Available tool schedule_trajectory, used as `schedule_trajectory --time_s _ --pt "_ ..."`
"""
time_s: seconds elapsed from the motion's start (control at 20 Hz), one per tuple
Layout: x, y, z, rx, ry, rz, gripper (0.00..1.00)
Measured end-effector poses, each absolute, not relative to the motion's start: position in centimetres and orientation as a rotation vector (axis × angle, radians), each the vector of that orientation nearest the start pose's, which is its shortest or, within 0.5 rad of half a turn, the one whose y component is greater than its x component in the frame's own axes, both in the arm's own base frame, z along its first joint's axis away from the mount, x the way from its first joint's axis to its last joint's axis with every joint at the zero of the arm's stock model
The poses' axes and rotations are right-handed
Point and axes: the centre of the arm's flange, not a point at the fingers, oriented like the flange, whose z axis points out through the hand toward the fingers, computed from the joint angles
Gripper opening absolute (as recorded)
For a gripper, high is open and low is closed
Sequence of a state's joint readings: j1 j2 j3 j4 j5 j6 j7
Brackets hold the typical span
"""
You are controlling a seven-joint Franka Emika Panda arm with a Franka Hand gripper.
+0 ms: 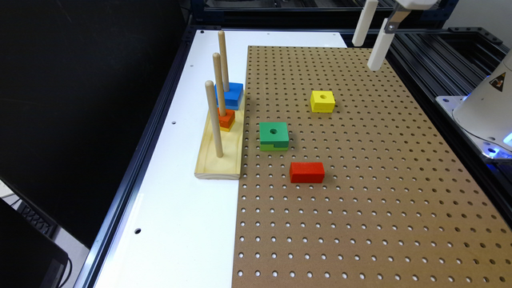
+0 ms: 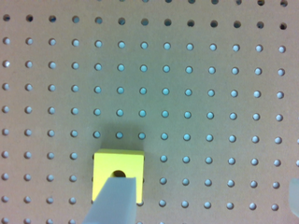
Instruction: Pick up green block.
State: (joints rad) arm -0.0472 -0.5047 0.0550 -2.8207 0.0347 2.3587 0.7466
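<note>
While the pincer [image 1: 371, 45] hangs high over the far corner of the pegboard [image 1: 360, 200] on the exterior view's right, its two white fingers [image 1: 365, 22] stand spread apart with nothing between them. Down on the white desk [image 1: 172, 224], the wooden peg base [image 1: 220, 154] holds three upright dowels: the farthest one carries a blue block [image 1: 230, 95], the middle one carries an orange block [image 1: 227, 118] on a yellow piece, and the nearest dowel [image 1: 214, 119] is bare. Just beside that base, on the pegboard, the green block [image 1: 274, 136] lies flat, dark green on top with its round hole up, lime layer beneath, a notch in its near side. It's well apart from the pincer! Nearer the camera lies the solid red block [image 1: 307, 172], and farther back the yellow block [image 1: 322, 101], between the green block and the pincer. From the wrist view, the yellow block [image 2: 117, 169] sits below, partly covered by one pale finger [image 2: 114, 203], its hole just peeking out above the fingertip.
</note>
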Motion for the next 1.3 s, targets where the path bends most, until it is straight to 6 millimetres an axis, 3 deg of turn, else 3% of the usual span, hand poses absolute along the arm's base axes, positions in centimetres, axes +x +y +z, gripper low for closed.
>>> schedule_trajectory --time_s 0.6,0.95,1.3 --pt "38.2 0.6 34.4 -2.898 1.165 -0.061 1.00" --pt "41.4 2.5 34.2 -2.901 1.170 -0.047 1.00" --pt "43.0 3.3 34.0 -2.901 1.169 -0.039 1.00"
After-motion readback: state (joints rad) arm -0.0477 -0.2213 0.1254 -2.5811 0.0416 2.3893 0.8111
